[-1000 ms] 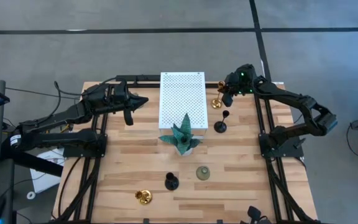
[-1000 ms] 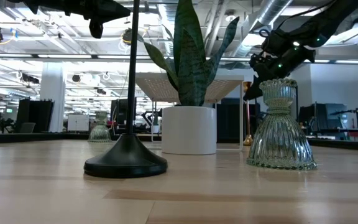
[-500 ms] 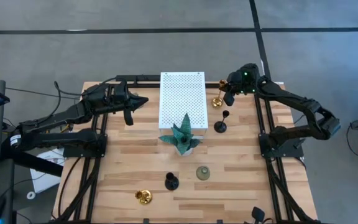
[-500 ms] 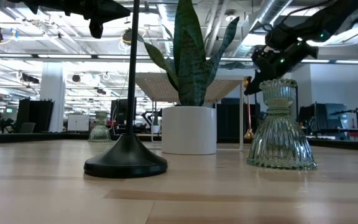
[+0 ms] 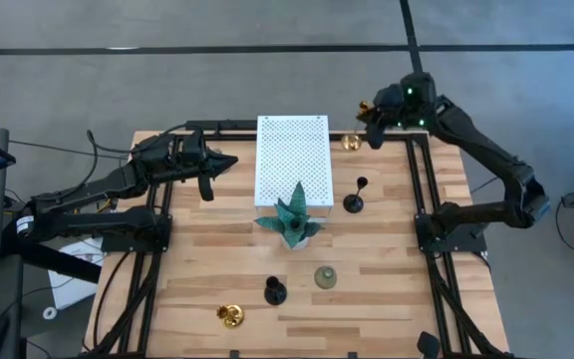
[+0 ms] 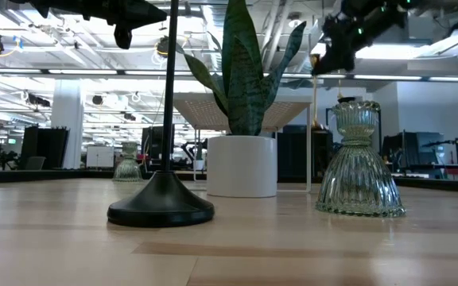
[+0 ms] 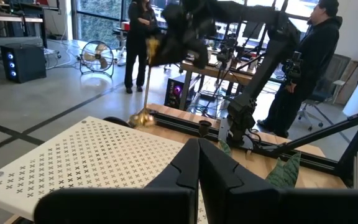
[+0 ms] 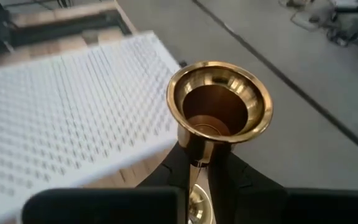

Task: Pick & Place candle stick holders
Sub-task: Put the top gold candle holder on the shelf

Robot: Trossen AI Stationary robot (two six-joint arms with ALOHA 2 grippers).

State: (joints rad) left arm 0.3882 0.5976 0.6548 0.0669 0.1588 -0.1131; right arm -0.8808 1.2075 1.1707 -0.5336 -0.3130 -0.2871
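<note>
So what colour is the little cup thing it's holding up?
Shiny gold candle stick holder, seen best in the right wrist view.

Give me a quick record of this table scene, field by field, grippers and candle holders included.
right gripper: shut on gold holder, lifted beside the white board's far right corner
left gripper: shut, empty, hovering left of the board
second gold holder: front left
black holders: one right of the plant, one at front
grey-green holder: front centre
plant ornament: centre

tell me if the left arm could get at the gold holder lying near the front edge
Probably yes: the gold holder lies on open wood on the left arm's side, nothing over it; the left pincer is shut and empty by the white board.
</note>
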